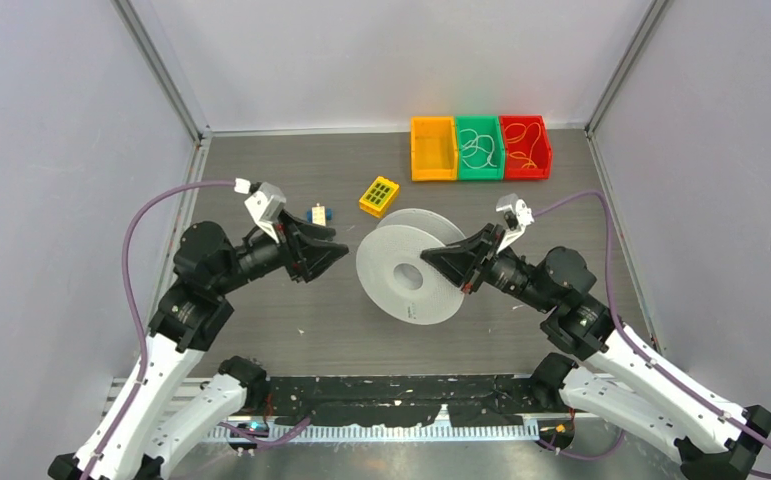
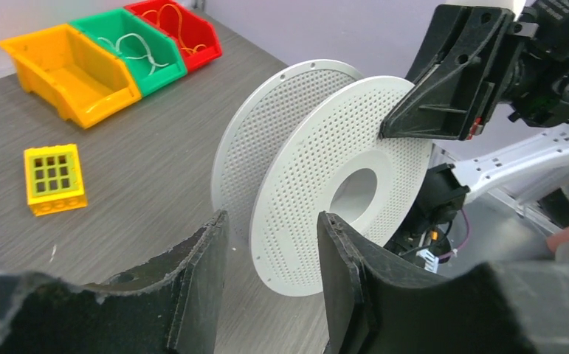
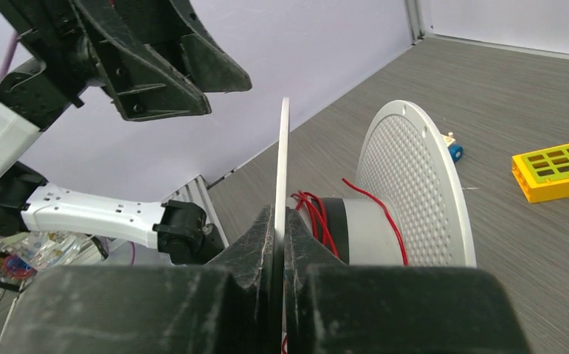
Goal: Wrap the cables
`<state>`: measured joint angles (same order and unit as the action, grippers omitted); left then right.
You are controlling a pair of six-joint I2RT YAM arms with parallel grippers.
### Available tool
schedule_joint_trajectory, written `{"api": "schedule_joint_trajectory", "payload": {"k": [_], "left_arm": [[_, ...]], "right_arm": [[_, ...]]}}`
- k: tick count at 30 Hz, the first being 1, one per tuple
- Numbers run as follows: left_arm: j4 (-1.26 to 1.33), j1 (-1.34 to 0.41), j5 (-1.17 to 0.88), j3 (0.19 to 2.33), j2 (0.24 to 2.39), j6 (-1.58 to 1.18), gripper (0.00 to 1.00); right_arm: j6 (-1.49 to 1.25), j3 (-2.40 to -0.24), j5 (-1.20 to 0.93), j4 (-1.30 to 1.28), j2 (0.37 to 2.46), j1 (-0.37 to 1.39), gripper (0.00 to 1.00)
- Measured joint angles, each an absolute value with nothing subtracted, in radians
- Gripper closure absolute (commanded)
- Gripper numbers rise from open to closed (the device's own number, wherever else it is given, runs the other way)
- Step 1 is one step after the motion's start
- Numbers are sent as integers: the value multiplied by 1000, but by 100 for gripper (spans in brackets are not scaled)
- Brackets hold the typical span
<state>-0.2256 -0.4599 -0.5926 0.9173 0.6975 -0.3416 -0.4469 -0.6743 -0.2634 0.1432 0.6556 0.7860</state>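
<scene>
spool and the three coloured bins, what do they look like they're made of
The spool looks like matte white plastic: thin, stiff discs with an even, moulded-looking grid of small holes. The orange bin, green bin and red bin are probably moulded plastic too: smooth thin walls, one solid bright colour each, a slight sheen.

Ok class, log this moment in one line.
right end effector: shut on spool flange | left end effector: open, short of spool | red cable: partly wound
</scene>
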Motion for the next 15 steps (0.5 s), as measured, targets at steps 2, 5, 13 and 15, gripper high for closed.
{"api": "schedule_joint_trajectory", "payload": {"k": [2,5,13,15], "left_arm": [[-253,-460,-554,917,683,-322,46],[-308,-461,-469,917,660,-281,27],[-467,-461,-253,918,631,-177,0],[-489,-461,-207,904,627,-157,0]], "right_arm": [[-448,-673,-251,141,661,777,95],[-459,-667,-245,147,680,751,95],[-550,-634,-363,240,907,500,95],[-581,-633,-426,271,994,410,95]]}}
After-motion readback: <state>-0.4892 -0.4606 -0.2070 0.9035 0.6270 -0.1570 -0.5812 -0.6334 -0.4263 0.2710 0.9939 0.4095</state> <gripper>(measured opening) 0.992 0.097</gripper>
